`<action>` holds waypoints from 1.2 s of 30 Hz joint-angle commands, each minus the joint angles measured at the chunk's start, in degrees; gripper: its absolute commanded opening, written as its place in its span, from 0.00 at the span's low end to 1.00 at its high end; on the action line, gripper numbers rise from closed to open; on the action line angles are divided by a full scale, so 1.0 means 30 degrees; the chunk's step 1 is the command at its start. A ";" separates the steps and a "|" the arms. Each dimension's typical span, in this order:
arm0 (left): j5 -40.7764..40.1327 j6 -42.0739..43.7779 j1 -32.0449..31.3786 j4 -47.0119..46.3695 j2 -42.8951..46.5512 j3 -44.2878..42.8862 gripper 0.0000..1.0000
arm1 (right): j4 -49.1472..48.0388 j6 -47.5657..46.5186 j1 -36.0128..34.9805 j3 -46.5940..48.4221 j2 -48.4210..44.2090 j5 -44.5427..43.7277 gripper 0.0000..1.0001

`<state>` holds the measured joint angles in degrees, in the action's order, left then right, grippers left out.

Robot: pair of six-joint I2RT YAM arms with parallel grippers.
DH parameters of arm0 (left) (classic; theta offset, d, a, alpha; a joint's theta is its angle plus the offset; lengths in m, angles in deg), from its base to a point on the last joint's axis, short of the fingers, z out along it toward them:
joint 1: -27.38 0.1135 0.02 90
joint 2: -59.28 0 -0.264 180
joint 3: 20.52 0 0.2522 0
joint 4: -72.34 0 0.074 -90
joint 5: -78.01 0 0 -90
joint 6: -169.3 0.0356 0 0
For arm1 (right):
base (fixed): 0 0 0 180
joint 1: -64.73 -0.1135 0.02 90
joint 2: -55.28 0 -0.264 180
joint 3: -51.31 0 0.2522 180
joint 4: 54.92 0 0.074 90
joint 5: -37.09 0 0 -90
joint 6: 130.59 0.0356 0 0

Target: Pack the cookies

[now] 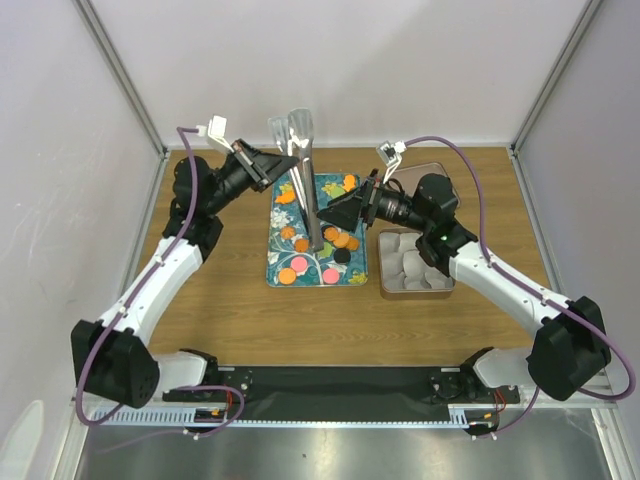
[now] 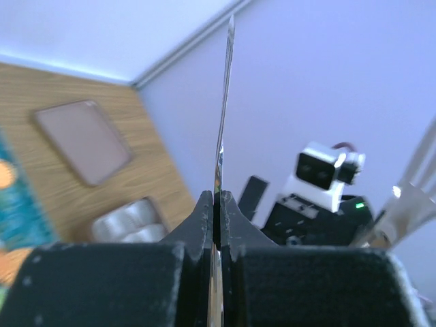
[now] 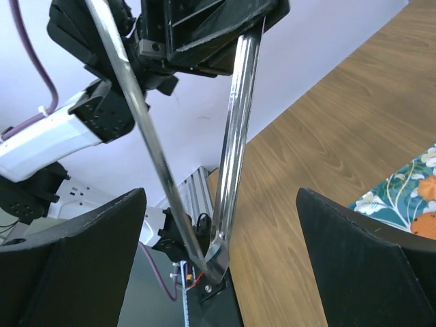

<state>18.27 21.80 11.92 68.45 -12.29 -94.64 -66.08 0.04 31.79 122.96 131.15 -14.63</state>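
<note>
**Cookies on the tray, tongs clamped in the left gripper**

A wooden table (image 1: 230,310) sits inside a booth of plain white walls (image 1: 350,60) with metal posts at the corners. A black strip runs along the near edge, where both arm bases are bolted.

On the left, the left gripper (image 1: 278,170) is clenched on a pair of metal tongs (image 1: 305,185). Its own camera shows the jaws pinched on a thin blade seen edge-on. The overhead view shows the full length of the tongs. Their long axis runs from the joined end, low over the tray's middle, up to the two broad tips toward the far wall.

The teal tray (image 1: 356,278) is at mid-table, its long side running near to far. The cookies (image 1: 340,240) lie flat on it, face up. Being round discs, those at the centre and near edge point no particular way. Orange ones cluster at the centre with a black one beside them, pink and orange ones lie along the near edge, and a few more lie at the far end.

Right of the tongs, the right gripper (image 1: 338,212) is spread wide and holds nothing. Only its wrist view shows both tong arms passing between its fingers (image 3: 82,266) without touching them.

Further right, the square tin (image 1: 385,290) with grey paper cups (image 1: 410,255) stands just beside the tray. Its lid (image 1: 425,172) lies behind it, and the left wrist view shows it flat on the wood.
</note>
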 commanded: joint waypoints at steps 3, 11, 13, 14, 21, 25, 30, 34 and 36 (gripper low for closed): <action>0.0987 -0.3889 -0.0821 -0.5920 -0.0927 -0.0096 0.00 | -0.2471 -0.0209 -0.0822 0.0685 0.0196 -0.0806 1.00; 0.1368 -0.6000 -0.1437 -0.9524 -0.2185 -0.0036 0.00 | -0.4929 0.1341 -0.1116 0.0625 0.0547 -0.1160 1.00; 0.1456 -0.6293 -0.1525 -0.9936 -0.2363 0.0021 0.00 | -0.5166 0.1692 -0.1146 0.0713 0.0548 -0.1188 1.00; 0.1427 -0.6294 -0.1525 -1.0169 -0.2422 0.0051 0.00 | -0.5312 0.1810 -0.1175 0.0685 0.0519 -0.1392 1.00; 0.1075 -0.6265 -0.1788 -1.0962 -0.2656 0.0432 0.00 | -0.6367 0.2513 -0.1468 0.0451 0.0255 -0.2066 0.98; 0.0841 -0.6206 -0.2110 -1.1342 -0.2919 0.0577 0.00 | -0.7330 0.2982 -0.1731 0.0392 0.0459 -0.2126 0.97; 0.0548 -0.6587 -0.2170 -1.2514 -0.3184 0.1017 0.00 | -0.7307 0.3013 -0.2082 0.0450 0.0606 -0.2214 0.95; 0.0198 -0.6733 -0.2199 -1.3418 -0.3184 0.1455 0.00 | -0.7189 0.2983 -0.2142 0.0420 0.0635 -0.2390 0.92; 0.0051 -0.6909 -0.2199 -1.3686 -0.3184 0.1574 0.00 | -0.7130 0.2983 -0.2171 0.0392 0.0636 -0.2448 0.89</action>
<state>20.13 1.98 5.75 33.28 -21.86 -90.58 -83.90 8.93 25.99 122.98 133.23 -21.23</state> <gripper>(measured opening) 0.025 0.908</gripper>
